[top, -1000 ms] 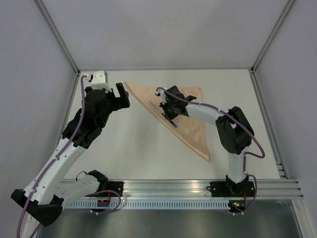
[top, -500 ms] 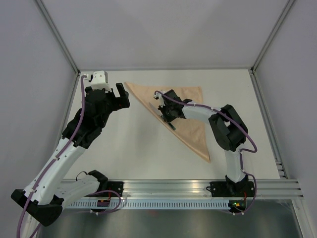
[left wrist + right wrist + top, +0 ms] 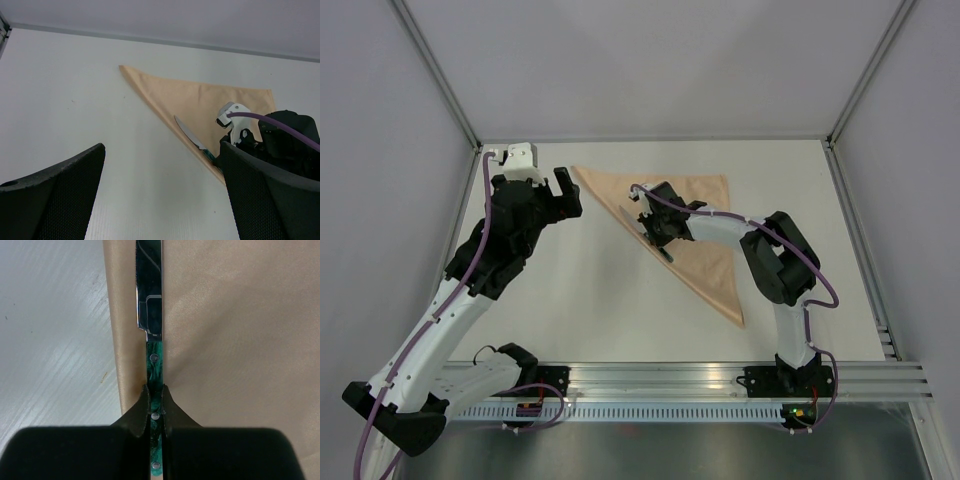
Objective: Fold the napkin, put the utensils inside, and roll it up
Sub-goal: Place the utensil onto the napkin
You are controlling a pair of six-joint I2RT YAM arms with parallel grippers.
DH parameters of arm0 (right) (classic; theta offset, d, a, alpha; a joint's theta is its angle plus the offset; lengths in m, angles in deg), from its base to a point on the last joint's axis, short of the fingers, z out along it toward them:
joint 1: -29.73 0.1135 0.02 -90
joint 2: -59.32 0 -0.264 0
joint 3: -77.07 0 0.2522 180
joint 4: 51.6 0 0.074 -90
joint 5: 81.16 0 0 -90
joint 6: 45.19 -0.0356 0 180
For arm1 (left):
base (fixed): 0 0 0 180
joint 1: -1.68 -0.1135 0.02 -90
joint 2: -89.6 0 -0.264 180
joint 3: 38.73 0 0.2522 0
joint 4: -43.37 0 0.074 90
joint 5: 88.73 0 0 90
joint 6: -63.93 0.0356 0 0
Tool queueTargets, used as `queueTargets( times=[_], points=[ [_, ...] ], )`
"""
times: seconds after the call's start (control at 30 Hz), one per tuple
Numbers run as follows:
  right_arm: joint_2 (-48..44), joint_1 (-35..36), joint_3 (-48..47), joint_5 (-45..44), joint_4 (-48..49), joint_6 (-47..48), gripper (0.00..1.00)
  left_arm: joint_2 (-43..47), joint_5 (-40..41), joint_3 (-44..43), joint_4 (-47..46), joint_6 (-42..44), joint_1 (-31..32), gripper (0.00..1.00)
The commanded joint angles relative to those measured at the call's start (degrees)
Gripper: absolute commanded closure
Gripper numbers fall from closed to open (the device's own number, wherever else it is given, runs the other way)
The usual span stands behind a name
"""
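The right claw [image 3: 155, 392] is clamped on the green handle of the knife [image 3: 150, 285], its long axis lying along the diagonal edge of the folded napkin [image 3: 705, 240] on the far surface [image 3: 590, 310] (blade toward the far left), while the left claw [image 3: 565, 195] hangs wide apart beside the cloth's left corner

White-and-black jointed arms [image 3: 430, 335] trail thin purple cables [image 3: 270, 118].

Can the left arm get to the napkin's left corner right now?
Probably yes. The open left gripper hangs beside that napkin corner, nothing between; the right gripper clamps the knife farther along.
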Motion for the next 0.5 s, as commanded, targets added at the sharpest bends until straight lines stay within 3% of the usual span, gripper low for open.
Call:
queueTargets(
  times=[0.0,0.47],
  points=[
    [0.3,0.7,0.1,-0.7,1.0,-0.3,1.00,0.5,1.0,-0.5,-0.2,-1.5,-0.4,0.00],
    [0.8,1.1,0.0,-1.1,0.3,2.0,1.00,0.6,1.0,-0.5,-0.1,-1.3,-0.6,0.00]
  ],
)
